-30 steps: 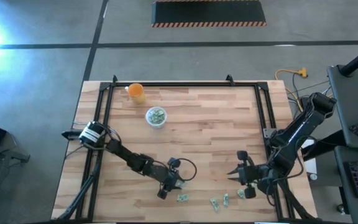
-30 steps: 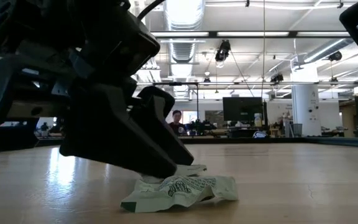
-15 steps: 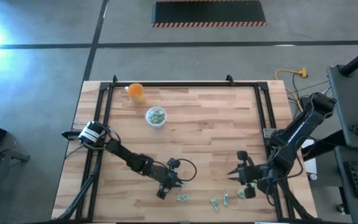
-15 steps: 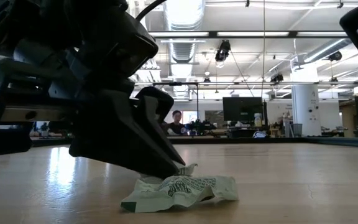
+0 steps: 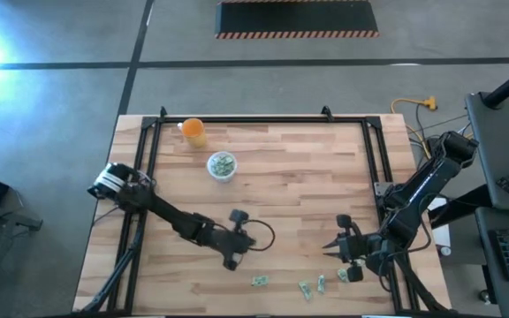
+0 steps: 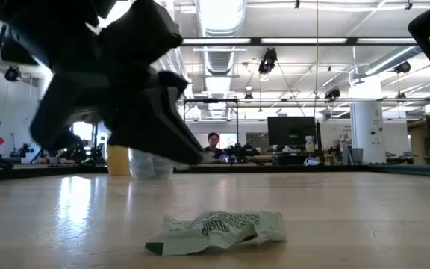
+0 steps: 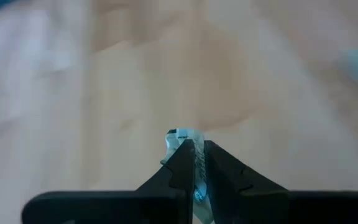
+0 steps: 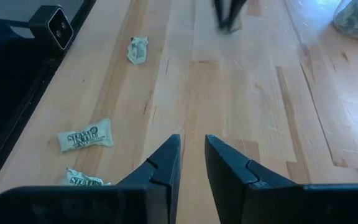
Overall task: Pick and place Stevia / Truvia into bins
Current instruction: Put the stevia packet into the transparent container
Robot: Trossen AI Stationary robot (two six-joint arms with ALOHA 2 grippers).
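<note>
High view, left to right. Left gripper (image 5: 234, 259) is off the wood, between the loose sachets and the clear cup (image 5: 222, 165); its wrist camera shows the jaws pinched on one sachet (image 7: 186, 140). Judgement: carry step. Keep the pinch firm, travel level toward the cup, centre over the rim, and release low so the light paper does not flutter out.

Count: one orange cup (image 5: 193, 131), one clear cup holding several sachets. Loose on the table near the front edge: one sachet (image 5: 259, 281), then two more (image 5: 306, 289) (image 5: 322, 283), and possibly one by the right gripper (image 5: 336, 246). That gripper waits low, fingers slightly parted, holding nothing.
</note>
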